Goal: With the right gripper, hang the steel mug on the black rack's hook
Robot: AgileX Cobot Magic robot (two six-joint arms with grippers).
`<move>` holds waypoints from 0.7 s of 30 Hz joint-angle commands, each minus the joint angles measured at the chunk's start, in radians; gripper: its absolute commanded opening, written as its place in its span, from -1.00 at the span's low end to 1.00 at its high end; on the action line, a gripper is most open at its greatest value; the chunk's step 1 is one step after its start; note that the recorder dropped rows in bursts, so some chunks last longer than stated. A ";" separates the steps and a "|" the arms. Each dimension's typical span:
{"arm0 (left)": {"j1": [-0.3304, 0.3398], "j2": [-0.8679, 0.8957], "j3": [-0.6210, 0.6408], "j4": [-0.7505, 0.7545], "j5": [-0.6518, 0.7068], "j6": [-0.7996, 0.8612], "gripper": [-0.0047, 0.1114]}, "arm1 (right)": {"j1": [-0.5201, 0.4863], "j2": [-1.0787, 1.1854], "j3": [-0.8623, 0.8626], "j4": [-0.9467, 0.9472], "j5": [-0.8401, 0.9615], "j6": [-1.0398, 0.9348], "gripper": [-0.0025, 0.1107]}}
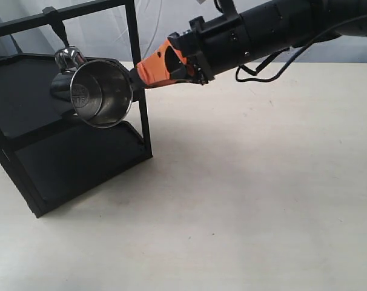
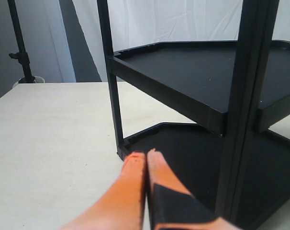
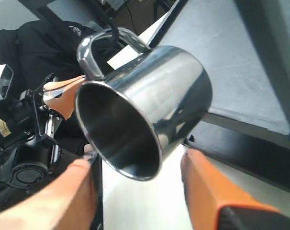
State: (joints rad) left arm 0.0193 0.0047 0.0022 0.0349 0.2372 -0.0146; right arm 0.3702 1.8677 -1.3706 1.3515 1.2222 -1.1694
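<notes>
The steel mug (image 1: 100, 92) hangs at the top left of the scene, its looped handle (image 1: 68, 57) caught on the hook (image 1: 60, 35) below the top crossbar (image 1: 56, 18) of the black rack (image 1: 80, 151). The mug is tilted, its open mouth facing the near right, and a stamped mark is visible inside on its base. Its surface is bright polished steel, cylindrical, with clear reflections; no dents are visible.

In the right wrist view, the mug (image 3: 150, 105) sits between the two orange fingers (image 3: 207, 187) but touches neither; a clear gap shows on each side. The right gripper (image 3: 135, 167) is therefore half open and has hold of nothing. In the exterior view, the right gripper (image 1: 148, 71) lies just to the right of the mug's rim, beside the rack's front post (image 1: 138, 73), on a black arm (image 1: 262, 30) with loose cables.

The rack stands on the pale tabletop (image 1: 250, 194) at the left, with two flat black shelves, one above the other.

The left gripper (image 2: 146, 155) is closed, its orange fingers (image 2: 130, 182) pressed together with nothing between them. It is well above the tabletop (image 2: 49, 134), near the lower shelf (image 2: 183, 143) of the rack (image 2: 193, 76).
</notes>
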 commanded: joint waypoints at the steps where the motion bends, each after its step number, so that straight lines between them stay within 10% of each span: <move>1: -0.001 -0.005 -0.002 0.007 -0.006 -0.002 -0.89 | -0.067 -0.065 -0.002 -0.063 -0.001 0.016 -0.32; 4: -0.001 -0.005 -0.002 0.007 -0.006 -0.002 -0.89 | -0.131 -0.168 -0.002 -0.132 -0.001 0.095 -0.96; 8: -0.001 -0.005 -0.002 0.007 -0.006 -0.002 -0.89 | -0.159 -0.368 0.047 -0.305 -0.056 0.182 -0.97; 15: -0.001 -0.005 -0.002 0.007 -0.006 -0.002 -0.89 | -0.159 -0.918 0.466 -0.647 -0.716 0.541 -0.97; 21: -0.001 -0.005 -0.002 0.007 -0.006 -0.002 -0.89 | -0.159 -1.095 0.550 -0.650 -0.571 0.546 -0.97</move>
State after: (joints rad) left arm 0.0193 0.0047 0.0022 0.0349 0.2372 -0.0146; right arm 0.2154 0.8263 -0.8321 0.7087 0.5818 -0.6268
